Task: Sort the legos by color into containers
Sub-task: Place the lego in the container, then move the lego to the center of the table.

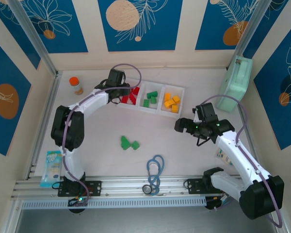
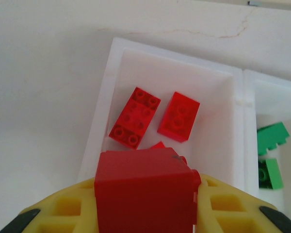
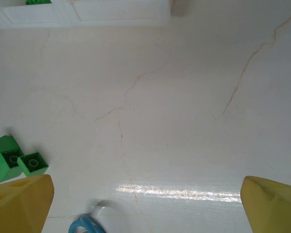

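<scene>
Left gripper [image 2: 145, 213] clamped on a red lego [image 2: 144, 187] just above the tray's left compartment [image 2: 218, 126], other red legos [image 2: 135, 117] lay inside below it, two loose green legos [image 1: 129, 143] sat on the bench [image 1: 102, 131], left of the wide-open right gripper [image 3: 145, 194].

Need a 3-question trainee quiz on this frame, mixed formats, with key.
1. True or false: the left hand is shut on a red lego above the tray compartment that has red legos in it.
2. What colour are the two loose legos on the table? A red, B green, C orange-yellow.
3. Fill in: the jaws of the right hand stand ____.
Key: 1 true; 2 B; 3 open.
</scene>
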